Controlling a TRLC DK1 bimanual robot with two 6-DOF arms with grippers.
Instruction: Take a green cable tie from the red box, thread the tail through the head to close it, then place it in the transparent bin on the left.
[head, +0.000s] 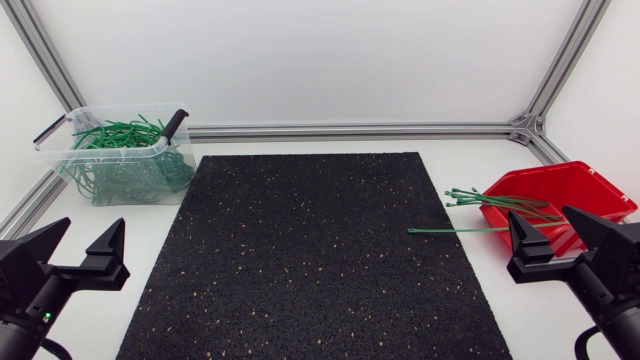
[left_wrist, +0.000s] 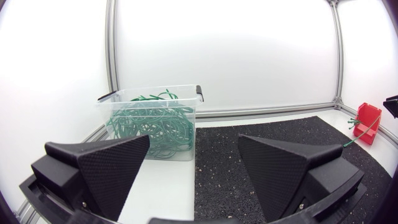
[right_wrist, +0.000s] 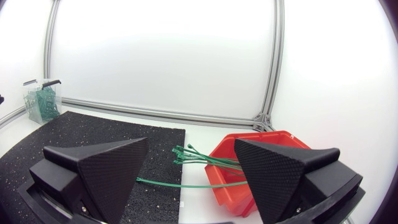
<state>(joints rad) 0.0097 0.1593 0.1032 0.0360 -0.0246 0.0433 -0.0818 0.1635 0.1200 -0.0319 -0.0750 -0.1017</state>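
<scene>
Left tool (head: 90, 228) and right tool (head: 543, 218) both sat with matte wedge fingers wide apart, holding nothing. Thin green cable ties (head: 498, 204) fanned out of the glossy red box (head: 590, 185), one tail reaching the speckled rubber mat (head: 300, 270). The left wrist view showed looped ties tangled behind the transparent bin (left_wrist: 149, 93) wall.

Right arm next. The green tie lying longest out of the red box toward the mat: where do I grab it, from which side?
Take the long tie on its bare stretch between the red box and the black mat, from above, the right gripper straddling it. There it lies flat and apart from the other ties, so it should come alone.
</scene>
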